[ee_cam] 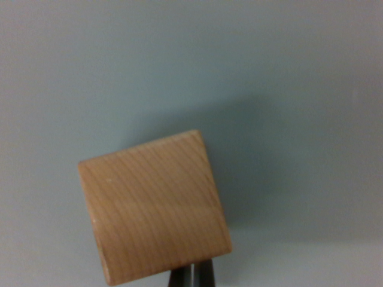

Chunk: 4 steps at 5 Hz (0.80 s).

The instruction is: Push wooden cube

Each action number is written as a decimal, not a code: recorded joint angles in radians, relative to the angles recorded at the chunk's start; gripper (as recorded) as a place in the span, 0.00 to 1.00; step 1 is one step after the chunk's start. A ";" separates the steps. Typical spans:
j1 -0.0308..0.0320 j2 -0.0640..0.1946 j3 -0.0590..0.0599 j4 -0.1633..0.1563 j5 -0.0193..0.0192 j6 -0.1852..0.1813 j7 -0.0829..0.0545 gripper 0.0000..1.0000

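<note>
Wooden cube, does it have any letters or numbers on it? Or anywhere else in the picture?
None: the wooden cube shows only wood grain.
None: the grey-blue surface around it is plain.
None: the dark tool tips at the bottom edge carry no visible marking.

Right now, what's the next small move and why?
Probably a short push straight ahead, toward the top of the wrist view. The gripper tips sit at the cube's near edge, right of its centre, so it may rotate. Contact can't be confirmed. The surface beyond the cube is bare.

plain grey-blue surface (179, 60), soft shadow, even light
</note>
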 joint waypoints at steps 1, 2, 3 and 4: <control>0.0000 0.000 0.000 0.000 0.0000 0.000 0.000 1.00; 0.0027 0.027 0.008 0.036 0.0071 0.010 0.005 1.00; 0.0027 0.027 0.008 0.036 0.0071 0.010 0.005 1.00; 0.0048 0.048 0.014 0.064 0.0128 0.017 0.009 1.00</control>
